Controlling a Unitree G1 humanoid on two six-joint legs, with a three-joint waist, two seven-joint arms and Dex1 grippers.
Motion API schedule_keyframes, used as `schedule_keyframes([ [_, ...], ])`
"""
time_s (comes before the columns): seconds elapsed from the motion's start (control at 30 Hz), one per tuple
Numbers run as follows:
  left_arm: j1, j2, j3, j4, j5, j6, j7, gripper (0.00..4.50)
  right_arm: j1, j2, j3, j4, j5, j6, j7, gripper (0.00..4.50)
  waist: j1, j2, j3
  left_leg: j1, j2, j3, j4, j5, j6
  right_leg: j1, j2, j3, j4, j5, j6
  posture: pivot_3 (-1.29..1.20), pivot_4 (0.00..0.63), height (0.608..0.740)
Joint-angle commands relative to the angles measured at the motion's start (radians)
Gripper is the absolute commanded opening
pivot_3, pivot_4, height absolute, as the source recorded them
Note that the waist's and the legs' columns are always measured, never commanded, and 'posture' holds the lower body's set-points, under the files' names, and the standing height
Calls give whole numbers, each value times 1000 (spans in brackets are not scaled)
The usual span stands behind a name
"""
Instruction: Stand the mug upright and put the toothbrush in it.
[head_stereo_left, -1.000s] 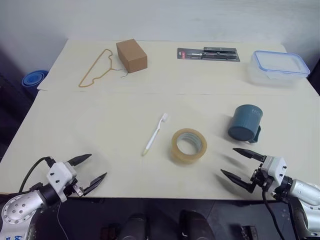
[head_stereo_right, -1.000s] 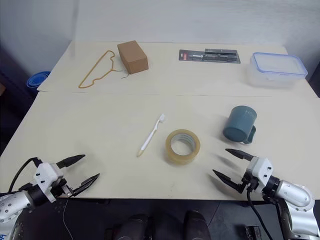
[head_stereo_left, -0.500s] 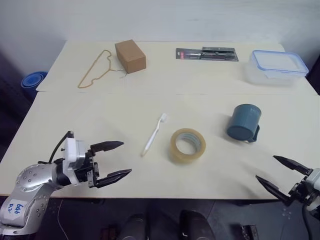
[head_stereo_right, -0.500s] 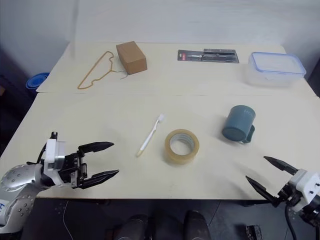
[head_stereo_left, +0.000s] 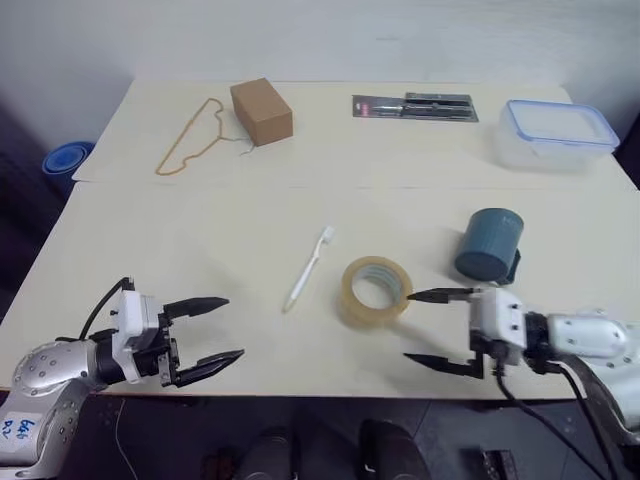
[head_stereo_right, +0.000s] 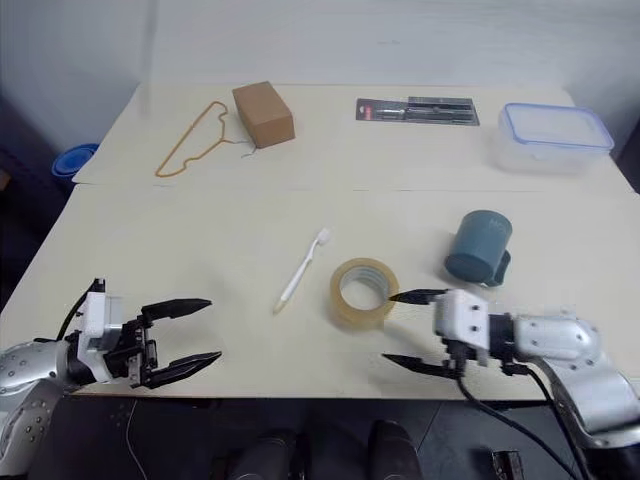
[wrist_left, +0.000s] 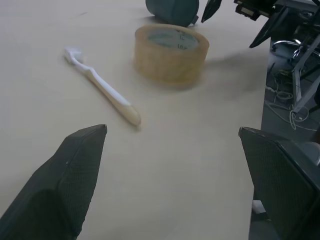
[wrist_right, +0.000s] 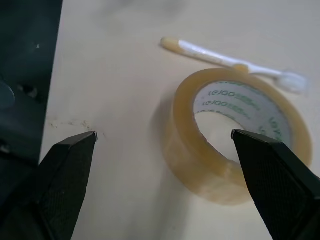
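- I am holding the right gripper (head_stereo_left: 436, 328) spread wide and empty, its tips pointing toward the tape roll (head_stereo_left: 377, 290).
- I am keeping the left gripper (head_stereo_left: 212, 332) fully parted, gripping nothing, at 8 o'clock from the toothbrush (head_stereo_left: 308, 268).
- The mug (head_stereo_left: 489, 246) is lying on its side at 3 o'clock from the toothbrush, beyond the roll.

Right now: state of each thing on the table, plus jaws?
mug: on its side, untouched
toothbrush: lying flat, beside the tape roll
tape roll: lying flat
food container: lid on
left gripper: jaws open, empty
right gripper: jaws open, empty
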Motion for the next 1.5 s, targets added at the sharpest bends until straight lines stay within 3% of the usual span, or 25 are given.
schedule_keyframes([
  [0.03, 20, -9, 16, -45, -6, -13, 3, 4500, -103, 13, 110, -11, -84, 99, -27, 4470, 3, 0, 0, 0, 0, 0, 0, 0, 0, 0, 0, 0, 0, 0, 0, 0, 150, 740],
  [0.1, 26, -12, 15, -51, -5, -15, 3, 4500, -156, 22, 164, 13, -129, 101, -19, 4470, 4, 0, 0, 0, 0, 0, 0, 0, 0, 0, 0, -2, 0, 0, 0, 0, 150, 740],
  [0.2, 28, -17, 9, -70, -10, -12, 5, 4500, -234, 11, 236, 60, -195, 136, 6, 3845, 5, 0, 0, -1, -1, 0, 1, 0, 0, 0, 0, -4, 0, 0, 0, 0, 150, 740],
  [0.3, 20, -24, 2, -85, -15, -12, 10, 4500, -275, 12, 251, 88, -210, 134, 23, 3048, 7, 0, 0, -1, -1, 0, 1, 0, 0, 0, 0, -4, 0, 0, 0, 0, 150, 740],
  [0.5, -33, -40, -47, -108, -36, 23, 20, 4500, -275, -13, 205, 104, -160, 123, 84, 947, 11, -1, 0, -1, -1, 0, 1, 0, 1, 0, 0, -5, 1, 0, 0, 0, 150, 740],
  [0.53, -43, -46, -54, -107, -33, 21, 25, 4500, -267, -20, 180, 95, -128, 136, 98, 810, 12, -1, 0, -1, -1, 0, 1, 0, 1, 1, 0, -4, 1, 0, 0, 0, 150, 740],
  [0.67, -105, -86, -86, -79, -18, -2, 39, 4500, -179, -30, -91, 3, 186, 341, 117, 808, 15, -1, 1, -1, -1, -1, 2, 0, 1, 1, 0, -5, 1, 0, 0, 0, 150, 740],
  [0.87, -176, -108, -128, -25, -19, 4, 19, 4500, -16, -146, -656, -34, 598, 750, 48, 808, 17, 0, 1, -2, -1, -1, 2, 0, 1, 1, 0, -5, 1, 0, 1, 0, 150, 740],
  [0.93, -202, -112, -142, -2, -16, 0, 13, 4500, -9, -170, -810, 29, 673, 836, -5, 808, 16, -1, 1, -2, -1, -1, 2, 0, 2, 1, 0, -5, 1, 0, 0, 0, 150, 740],
  [1.03, -235, -120, -157, 25, -10, -7, 7, 4500, -6, -235, -921, 145, 637, 853, -24, 808, 15, 0, 1, -1, -1, 1, 2, 0, 2, 1, 0, -4, 1, 0, 0, 0, 150, 740],
  [1.13, -267, -131, -175, 52, 6, -19, 1, 4500, 72, -338, -880, 309, 444, 746, -21, 808, 12, 0, 1, -1, -1, 3, 1, 0, 2, 1, 1, -2, 2, 0, 0, 0, 150, 740],
  [1.27, -305, -149, -184, 86, 40, -52, 16, 4500, 45, -427, -607, 649, 91, 429, -183, 808, 9, -1, 0, 0, -2, 5, 2, 1, 3, 1, 1, -1, 1, 1, 1, 0, 150, 740],
  [1.37, -323, -155, -187, 105, 51, -70, 9, 4500, -107, -385, -439, 858, -42, 263, -256, 808, 6, 3, 1, 0, -3, 7, 2, 1, 3, -1, 0, 0, 2, 1, 2, 0, 150, 740],
  [1.5, -341, -153, -194, 109, 42, -67, -5, 4500, -305, -290, -389, 1066, -46, 201, -239, 808, -14, 6, 2, -1, -1, 8, 1, 2, 2, -2, 2, -2, 1, 1, 2, 0, 150, 740],
])
